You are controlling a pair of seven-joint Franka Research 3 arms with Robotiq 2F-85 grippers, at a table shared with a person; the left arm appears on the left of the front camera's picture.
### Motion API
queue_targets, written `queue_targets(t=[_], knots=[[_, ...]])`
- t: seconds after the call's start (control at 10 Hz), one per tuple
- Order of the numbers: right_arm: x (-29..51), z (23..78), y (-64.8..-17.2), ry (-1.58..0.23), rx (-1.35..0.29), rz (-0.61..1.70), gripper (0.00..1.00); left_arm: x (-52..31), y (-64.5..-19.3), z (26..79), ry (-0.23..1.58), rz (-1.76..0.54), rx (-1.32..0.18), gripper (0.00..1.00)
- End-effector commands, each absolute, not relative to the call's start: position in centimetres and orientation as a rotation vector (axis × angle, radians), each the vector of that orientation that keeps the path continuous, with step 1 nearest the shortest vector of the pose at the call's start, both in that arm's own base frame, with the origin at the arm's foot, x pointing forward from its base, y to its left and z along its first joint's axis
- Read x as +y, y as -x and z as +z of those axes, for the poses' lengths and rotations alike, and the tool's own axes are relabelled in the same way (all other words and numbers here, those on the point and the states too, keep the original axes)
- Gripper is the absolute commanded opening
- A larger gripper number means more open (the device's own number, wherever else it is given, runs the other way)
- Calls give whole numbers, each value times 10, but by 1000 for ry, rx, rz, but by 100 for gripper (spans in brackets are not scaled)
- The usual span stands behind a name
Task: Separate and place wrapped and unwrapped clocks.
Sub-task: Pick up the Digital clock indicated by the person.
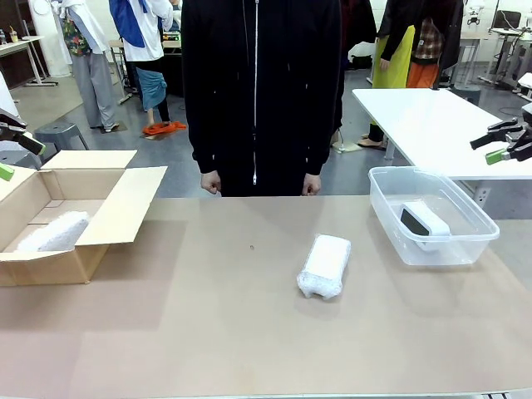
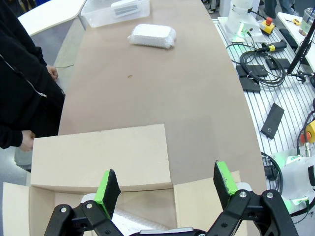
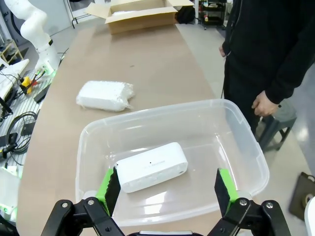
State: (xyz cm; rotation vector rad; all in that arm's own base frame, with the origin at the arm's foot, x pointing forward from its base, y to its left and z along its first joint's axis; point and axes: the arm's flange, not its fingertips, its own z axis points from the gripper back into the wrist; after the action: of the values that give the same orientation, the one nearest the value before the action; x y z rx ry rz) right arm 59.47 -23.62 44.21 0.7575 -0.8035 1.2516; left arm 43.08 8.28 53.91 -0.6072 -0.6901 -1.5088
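One wrapped clock (image 1: 324,266) (image 2: 151,36) (image 3: 105,95), a white bubbly bundle, lies on the brown table mid-right. Another wrapped clock (image 1: 54,234) rests inside the open cardboard box (image 1: 125,204) (image 2: 98,157) (image 3: 142,22) at the left. The bare white clock (image 1: 424,224) (image 3: 151,166) with a dark face lies in the clear plastic bin (image 1: 432,246) (image 3: 162,110) (image 2: 98,17) at the right. My left gripper (image 1: 18,158) (image 2: 166,184) hangs open above the box. My right gripper (image 1: 490,150) (image 3: 167,184) hangs open above the bin. Neither holds anything.
A person in a black jacket (image 1: 258,91) stands at the table's far edge, fists (image 1: 210,183) low at the sides. A white table (image 1: 432,125) stands behind the bin. Cables and small devices (image 2: 261,64) lie along the robot's side.
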Motion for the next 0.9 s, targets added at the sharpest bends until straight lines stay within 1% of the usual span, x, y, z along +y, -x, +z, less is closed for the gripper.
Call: queue_targets(t=[0.0,0.8], knots=[[-235,441,-595,-763,-806,1252,100,84,-430,540,612,-1526,-702,100],[-235,441,-595,-763,-806,1252,100,84,-430,540,612,-1526,-702,100]])
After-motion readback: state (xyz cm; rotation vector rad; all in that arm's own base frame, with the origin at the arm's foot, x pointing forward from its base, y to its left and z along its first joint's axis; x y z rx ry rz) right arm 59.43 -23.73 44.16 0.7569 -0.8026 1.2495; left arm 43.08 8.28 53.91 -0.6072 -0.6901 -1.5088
